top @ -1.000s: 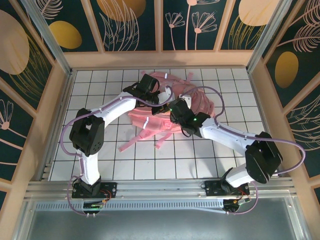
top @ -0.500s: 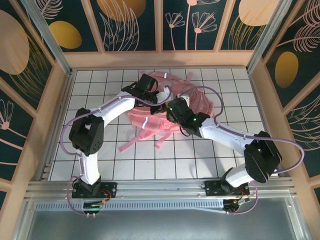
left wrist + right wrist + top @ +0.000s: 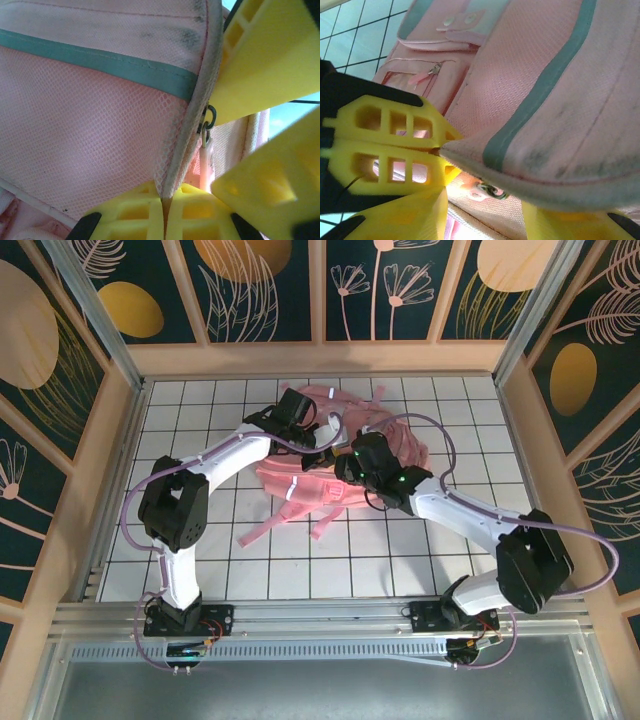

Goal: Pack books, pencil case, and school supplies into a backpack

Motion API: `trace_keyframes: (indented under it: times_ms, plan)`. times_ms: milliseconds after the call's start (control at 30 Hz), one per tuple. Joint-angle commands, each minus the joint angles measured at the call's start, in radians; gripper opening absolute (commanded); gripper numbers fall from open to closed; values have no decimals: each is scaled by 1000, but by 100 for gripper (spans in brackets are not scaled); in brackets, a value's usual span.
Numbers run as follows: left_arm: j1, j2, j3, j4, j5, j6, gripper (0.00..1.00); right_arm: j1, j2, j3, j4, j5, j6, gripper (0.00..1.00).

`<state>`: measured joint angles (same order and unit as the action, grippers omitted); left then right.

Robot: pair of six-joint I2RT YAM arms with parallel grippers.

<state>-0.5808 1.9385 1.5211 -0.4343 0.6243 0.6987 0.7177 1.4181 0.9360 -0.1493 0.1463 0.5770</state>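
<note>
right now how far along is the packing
Done: unclear, the backpack hides whatever is inside it. In hand: the left fingers are shut on its rim, and the right fingers stand apart around the zipper pull. Left: probably working that zipper; I cannot tell whether it is being opened or closed.

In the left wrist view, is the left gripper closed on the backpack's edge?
Yes, the left gripper is shut, the edge of the backpack pinched between its jaws.

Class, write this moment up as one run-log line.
left gripper: jaws shut on backpack seam | right gripper: jaws open around zipper pull
</note>
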Motion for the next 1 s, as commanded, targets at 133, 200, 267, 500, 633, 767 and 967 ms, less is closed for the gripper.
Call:
trace_keyframes:
  times_ms: [133,200,267,500,633,767,967]
  plan:
    - [-20,-118,-83,3,234,32,0,-49,85,40,37,47,102,34]
    - [-20,-131,-105,23,212,20,0,-46,97,56,16,44,110,26]
    - [-20,-138,-117,41,180,5,0,-35,102,74,-32,72,126,19]
    - [-20,-142,-125,89,98,-15,0,-21,48,97,-184,165,174,3]
    - [-20,-136,-129,103,34,-18,0,-20,11,104,-241,199,142,0]
    - [-19,-149,-180,155,-52,-11,0,-34,-31,91,-265,196,107,0]
    - [-19,-164,-237,190,-159,48,0,-101,-57,79,-310,111,39,0]
